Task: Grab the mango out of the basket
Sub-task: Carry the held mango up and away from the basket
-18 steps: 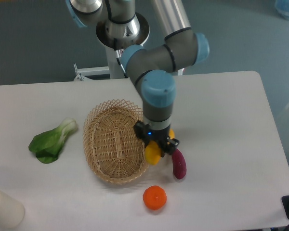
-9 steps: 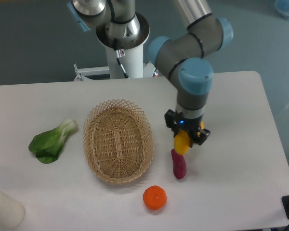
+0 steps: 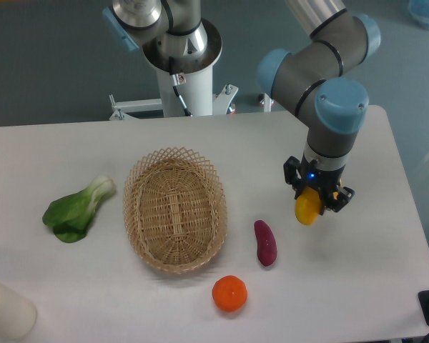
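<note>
Clamped tight on the mango (image 3: 307,206), gripper (image 3: 316,198) up at right of centre, fruit poking out yellow below the black fingers (image 3: 294,179). Well clear of the basket (image 3: 175,209), sitting left of centre on the white table (image 3: 386,236). Between the two, lower down, a dark purple vegetable (image 3: 264,242) lying flat. Just below that, near the bottom edge, a round orange fruit (image 3: 229,293). Far left, a leafy green (image 3: 77,210). Bottom-left corner, a pale cylinder (image 3: 6,309), partly cut off.

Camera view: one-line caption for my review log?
Gripper holds the mango above the table, right of the emptied basket.
</note>
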`<move>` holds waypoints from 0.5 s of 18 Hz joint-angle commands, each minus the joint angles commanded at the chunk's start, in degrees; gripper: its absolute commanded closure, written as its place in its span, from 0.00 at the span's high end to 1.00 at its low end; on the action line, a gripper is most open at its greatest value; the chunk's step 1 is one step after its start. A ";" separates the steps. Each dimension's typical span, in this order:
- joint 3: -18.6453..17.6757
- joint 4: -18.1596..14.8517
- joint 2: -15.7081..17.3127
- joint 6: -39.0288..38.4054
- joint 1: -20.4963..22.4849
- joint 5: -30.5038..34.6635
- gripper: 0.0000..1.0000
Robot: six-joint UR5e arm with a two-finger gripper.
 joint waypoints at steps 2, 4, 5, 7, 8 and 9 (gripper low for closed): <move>0.62 -0.79 0.00 4.30 0.88 0.00 0.30; 0.62 -0.71 0.00 5.72 1.41 0.09 0.30; 0.44 -0.62 0.00 5.73 1.76 0.00 0.30; 0.18 -0.36 0.00 5.73 2.03 0.00 0.30; 0.09 -0.27 0.00 5.73 2.03 0.00 0.30; 0.09 -0.18 0.00 5.73 2.03 0.00 0.30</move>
